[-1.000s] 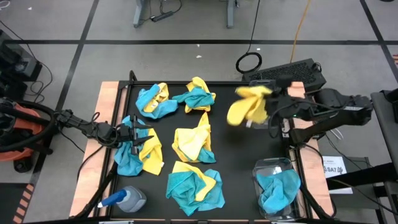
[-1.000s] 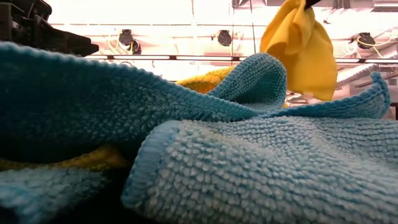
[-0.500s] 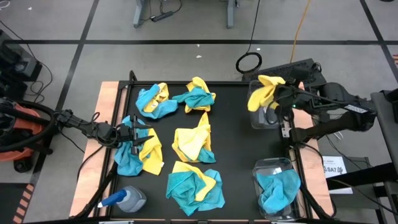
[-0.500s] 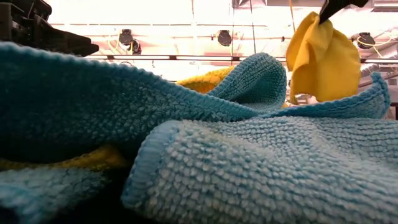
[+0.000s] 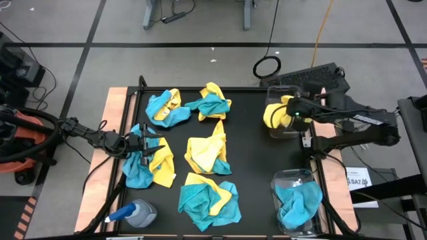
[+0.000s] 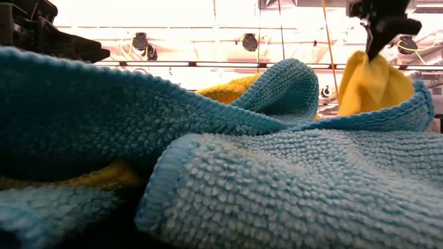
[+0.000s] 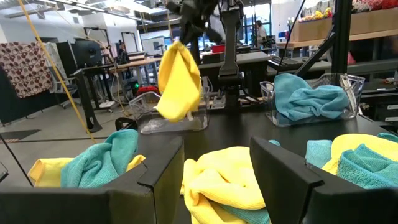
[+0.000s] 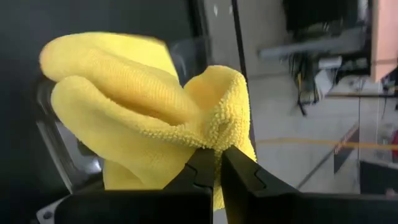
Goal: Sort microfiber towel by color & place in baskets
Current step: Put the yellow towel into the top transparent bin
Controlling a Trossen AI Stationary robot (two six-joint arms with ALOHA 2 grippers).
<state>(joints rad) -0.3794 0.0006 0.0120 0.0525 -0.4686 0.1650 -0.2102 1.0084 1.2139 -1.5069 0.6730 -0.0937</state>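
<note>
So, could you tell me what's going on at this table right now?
The right gripper is shut on a yellow towel and holds it over the far clear basket. The near basket already has a teal towel in it. The left gripper rests open at a mixed yellow-and-teal pile; several more piles wait on the black table.

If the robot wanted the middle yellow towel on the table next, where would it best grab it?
Probably the raised point of the yellow towel, taken from straight above: it stands clear of the teal cloth tucked beside it, so pinching there should lift yellow alone.
</note>
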